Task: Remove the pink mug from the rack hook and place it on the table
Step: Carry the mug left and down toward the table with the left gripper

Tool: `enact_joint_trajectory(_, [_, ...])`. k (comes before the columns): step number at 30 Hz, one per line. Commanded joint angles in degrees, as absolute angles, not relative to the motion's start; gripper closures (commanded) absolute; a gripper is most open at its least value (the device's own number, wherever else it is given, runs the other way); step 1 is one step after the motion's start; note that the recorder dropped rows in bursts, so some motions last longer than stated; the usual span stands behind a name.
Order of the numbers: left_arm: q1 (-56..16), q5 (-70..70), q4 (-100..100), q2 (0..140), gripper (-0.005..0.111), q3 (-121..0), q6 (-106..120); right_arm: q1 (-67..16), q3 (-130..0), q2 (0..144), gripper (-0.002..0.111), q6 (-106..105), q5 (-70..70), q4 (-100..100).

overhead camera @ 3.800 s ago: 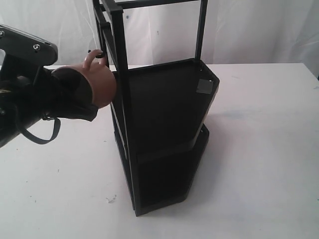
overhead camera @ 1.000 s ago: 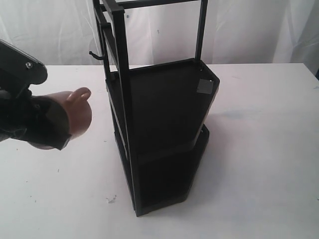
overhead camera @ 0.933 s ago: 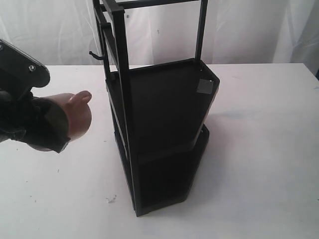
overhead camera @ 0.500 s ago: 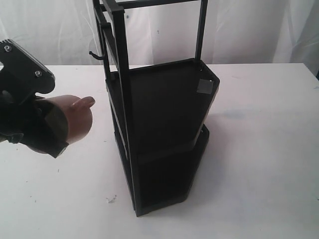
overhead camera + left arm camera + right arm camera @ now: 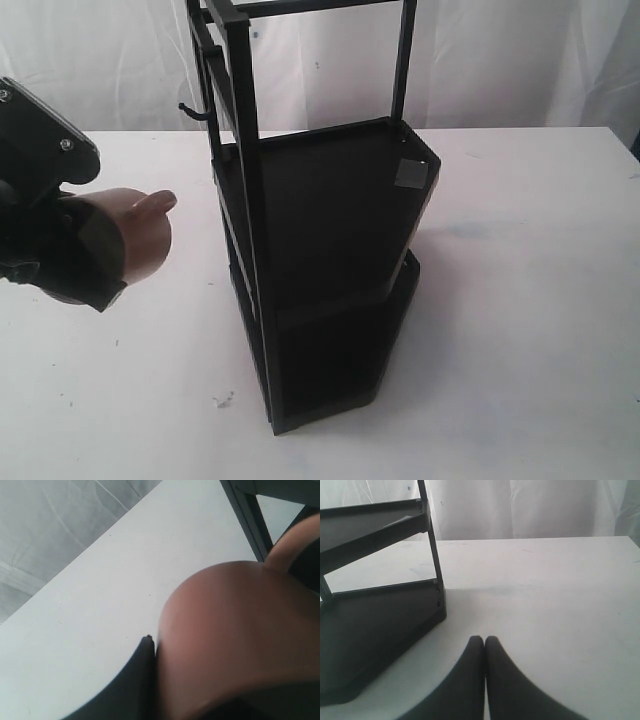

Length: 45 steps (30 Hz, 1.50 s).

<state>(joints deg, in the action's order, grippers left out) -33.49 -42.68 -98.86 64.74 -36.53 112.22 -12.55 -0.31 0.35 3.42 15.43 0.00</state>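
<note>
White counter (image 5: pixel 520 300) is lying beneath the pink mug (image 5: pixel 145 230), which left fingers (image 5: pixel 135 680) are clamping sideways, off the rack hook (image 5: pixel 192 110); right fingers (image 5: pixel 472 680) closed, empty; next, probably: upright and lower it.

Soft even light, close-ups blurred

White cloth (image 5: pixel 500 60) hangs in soft folds across the upper part of the exterior view, closing off whatever lies behind. Below it a white bench (image 5: pixel 530 340) fills the rest of the frame, faintly scuffed, with a greyish smudge (image 5: pixel 468 230) at middle right. A tall black rack (image 5: pixel 330 260) stands at centre and casts a pale shadow (image 5: pixel 440 330) to its right in even, diffuse light.
</note>
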Motion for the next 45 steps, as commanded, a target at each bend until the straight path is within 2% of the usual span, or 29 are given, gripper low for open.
enact_joint_trajectory(1, [-33.3, -43.8, -99.9, 63.9, 0.107, -36.0, 121.0, -12.0, 0.0, 0.0, 0.108, 3.5, 15.1, 0.0])
enact_joint_trajectory(13, [-32.6, -39.3, -99.9, 57.8, 0.107, -33.7, 107.7, -12.0, 0.0, 0.0, 0.108, 3.5, 15.1, 0.0])
enact_joint_trajectory(23, [-32.5, -40.9, -99.9, 53.0, 0.107, -32.7, 119.1, -12.0, 0.0, 0.0, 0.108, 3.5, 15.1, 0.0])
enact_joint_trajectory(29, [-32.5, -38.0, -90.7, 50.1, 0.107, -26.4, 100.8, -12.0, 0.0, 0.0, 0.108, 3.5, 15.1, 0.0])
enact_joint_trajectory(40, [-32.5, -11.2, -61.1, 46.7, 0.107, -23.1, 63.2, -12.0, 0.0, 0.0, 0.108, 3.5, 15.1, 0.0])
enact_joint_trajectory(45, [-29.0, -0.6, -58.6, 46.7, 0.107, -23.1, 59.6, -12.0, 0.0, 0.0, 0.108, 3.5, 15.1, 0.0])
